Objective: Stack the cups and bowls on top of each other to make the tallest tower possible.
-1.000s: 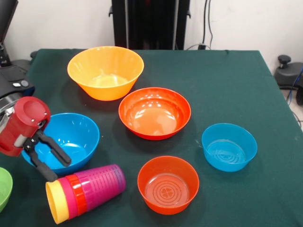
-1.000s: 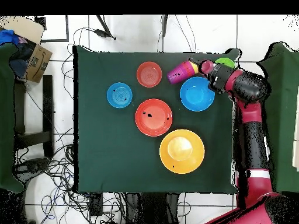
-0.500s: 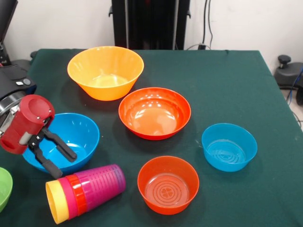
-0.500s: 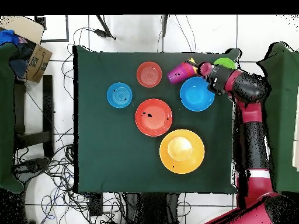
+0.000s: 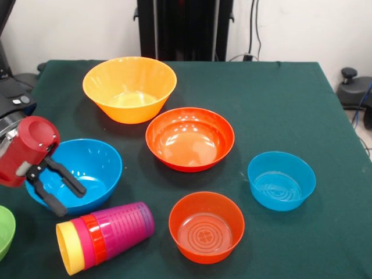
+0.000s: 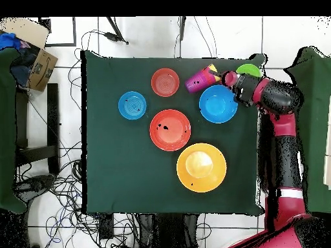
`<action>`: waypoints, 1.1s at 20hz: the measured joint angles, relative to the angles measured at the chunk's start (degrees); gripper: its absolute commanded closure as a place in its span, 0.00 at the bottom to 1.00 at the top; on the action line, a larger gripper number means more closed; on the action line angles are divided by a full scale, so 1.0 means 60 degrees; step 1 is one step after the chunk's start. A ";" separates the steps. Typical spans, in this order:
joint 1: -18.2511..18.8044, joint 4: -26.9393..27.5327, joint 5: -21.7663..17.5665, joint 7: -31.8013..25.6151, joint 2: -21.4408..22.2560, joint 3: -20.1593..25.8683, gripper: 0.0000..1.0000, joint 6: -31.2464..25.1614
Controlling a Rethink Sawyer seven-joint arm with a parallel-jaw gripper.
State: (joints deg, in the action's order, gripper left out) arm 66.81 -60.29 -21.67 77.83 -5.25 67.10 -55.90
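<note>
On the green-clothed table (image 5: 279, 104), I am holding my gripper (image 5: 61, 195) spread and empty next to the large blue bowl (image 5: 87, 168), judging the toppled tower (image 5: 104, 235) just beside it needs righting.

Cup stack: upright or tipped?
Tipped. The cup stack lies on its side on the table, yellow rim facing sideways.

Front view: low, close, angled down across the green table (image 5: 279, 104) from its near edge. Overhead: high, straight down, whole table (image 6: 116, 161) plus surrounding floor. Shared by both: tabletop, bowls, nested cups.
</note>
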 measured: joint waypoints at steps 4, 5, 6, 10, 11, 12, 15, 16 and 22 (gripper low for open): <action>-0.0018 0.0188 -0.0228 0.0000 0.0121 -0.0041 0.00 0.0000; -0.0040 0.0334 -0.0347 0.0000 0.0186 -0.0058 0.00 0.0000; -0.0064 0.0491 -0.0438 -0.0010 0.0232 -0.0061 0.00 0.0000; -0.0109 0.0836 -0.0525 -0.0069 0.0268 -0.0059 0.00 0.0000; -0.0135 0.1012 -0.0533 -0.0112 0.0264 -0.0059 0.00 0.0002; -0.0156 0.1132 -0.0539 -0.0153 0.0260 -0.0059 0.00 -0.0002; -0.0215 0.1445 -0.0555 -0.0426 0.0241 -0.0058 0.00 -0.0002; -0.0220 0.1481 -0.0555 -0.0539 0.0235 -0.0058 0.00 -0.0001; -0.0226 0.1529 -0.0555 -0.1184 0.0208 -0.0058 0.00 -0.0002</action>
State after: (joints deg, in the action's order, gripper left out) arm 65.46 -51.12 -25.00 70.72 -4.00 66.75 -55.91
